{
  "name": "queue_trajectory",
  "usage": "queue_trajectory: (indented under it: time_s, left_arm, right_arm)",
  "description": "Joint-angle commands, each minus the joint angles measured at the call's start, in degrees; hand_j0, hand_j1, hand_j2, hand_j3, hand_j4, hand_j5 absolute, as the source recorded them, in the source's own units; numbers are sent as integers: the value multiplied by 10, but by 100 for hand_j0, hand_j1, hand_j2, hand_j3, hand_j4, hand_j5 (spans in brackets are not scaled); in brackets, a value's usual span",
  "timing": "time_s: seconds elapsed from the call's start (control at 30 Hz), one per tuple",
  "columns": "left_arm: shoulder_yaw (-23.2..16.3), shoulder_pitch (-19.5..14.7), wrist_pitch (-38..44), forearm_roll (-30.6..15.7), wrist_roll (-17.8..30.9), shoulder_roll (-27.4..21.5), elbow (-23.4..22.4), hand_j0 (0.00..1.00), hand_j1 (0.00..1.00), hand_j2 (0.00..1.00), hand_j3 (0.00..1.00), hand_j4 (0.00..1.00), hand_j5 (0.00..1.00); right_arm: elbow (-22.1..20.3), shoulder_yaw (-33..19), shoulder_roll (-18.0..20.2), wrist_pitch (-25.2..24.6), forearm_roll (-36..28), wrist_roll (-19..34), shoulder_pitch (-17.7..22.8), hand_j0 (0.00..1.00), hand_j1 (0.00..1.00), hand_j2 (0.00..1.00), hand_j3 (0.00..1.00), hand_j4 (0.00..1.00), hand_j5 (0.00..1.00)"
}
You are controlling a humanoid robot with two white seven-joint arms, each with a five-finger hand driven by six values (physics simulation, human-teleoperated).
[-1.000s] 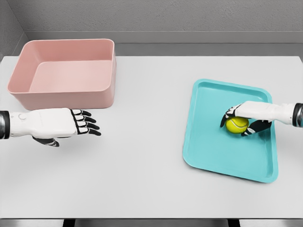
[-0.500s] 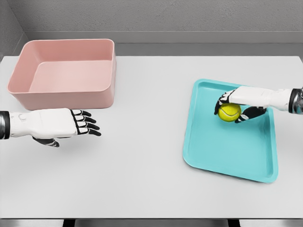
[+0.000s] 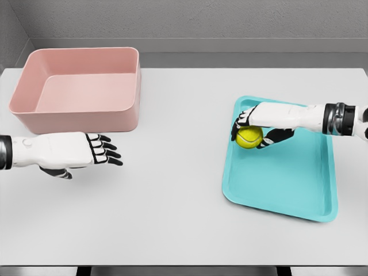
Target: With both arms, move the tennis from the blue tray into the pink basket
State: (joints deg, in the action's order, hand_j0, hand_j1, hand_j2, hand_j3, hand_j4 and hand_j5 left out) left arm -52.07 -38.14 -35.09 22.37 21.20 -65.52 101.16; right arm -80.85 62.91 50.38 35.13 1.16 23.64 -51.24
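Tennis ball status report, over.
Right robot hand shut on tennis ball, over blue tray's left edge. Left robot hand open, waiting before pink basket. Path between clear.

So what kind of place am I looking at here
Most likely a simulated tabletop test bench, not a real room: a plain white table, bare grey walls, and only a pink basket and a blue tray set out.

Table (image 3: 184,195) with basket (image 3: 80,115), tray (image 3: 276,184)
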Motion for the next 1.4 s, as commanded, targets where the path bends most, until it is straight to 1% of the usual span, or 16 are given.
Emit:
queue_trajectory:
  time_s: [0.0,0.23,0.43,0.53,0.63,0.67,0.73,0.8,0.97,1.07,1.17,1.3,1.37]
  left_arm:
    - [0,0,1,-3,0,-1,0,100,100,100,100,100,100]
    - [0,0,1,-3,1,3,0,100,100,100,100,100,100]
    - [0,1,1,-2,1,3,0,100,100,100,100,100,100]
    - [0,3,1,5,1,7,0,100,100,100,100,100,100]
    - [0,5,1,5,2,6,0,100,100,100,100,100,100]
    - [-8,4,1,7,2,5,0,100,100,100,100,100,100]
    - [-9,5,1,9,6,4,0,100,100,100,100,100,100]
    - [-9,5,1,21,7,3,0,100,100,100,100,100,100]
    - [-9,5,1,21,3,3,0,100,100,100,100,100,100]
    - [-9,5,1,21,2,4,0,100,100,100,100,100,100]
    - [-9,5,1,21,2,4,0,100,100,100,100,100,100]
    - [-9,5,1,22,2,5,0,100,100,100,100,100,100]
    - [-9,5,1,22,2,5,0,100,100,100,100,100,100]
  right_arm:
    - [-7,-1,-10,-1,-5,-1,0,59,59,59,59,59,59]
    - [-10,-1,-42,-1,-5,-1,-7,59,59,59,59,59,59]
    - [-10,1,-61,-1,-5,-1,-12,59,59,59,59,59,59]
    - [-10,2,-82,-1,-5,1,-12,59,59,59,59,59,59]
    - [-10,5,-93,-1,-4,1,-12,59,59,59,59,59,59]
    - [-10,5,-100,-1,-4,1,-12,59,59,59,59,59,59]
    - [-9,6,-110,-1,-3,1,-11,58,58,58,58,58,58]
    - [-8,7,-122,-1,-2,5,-11,58,58,58,58,58,58]
    - [-6,18,-145,-1,-2,7,-11,57,57,57,57,57,57]
    - [-6,36,-158,-1,-1,7,-12,57,57,57,57,57,57]
    - [-4,37,-170,-1,9,7,-11,57,57,57,57,57,57]
    - [-1,44,-197,-1,19,7,-11,57,57,57,57,57,57]
    - [1,44,-201,-1,23,7,-9,57,57,57,57,57,57]
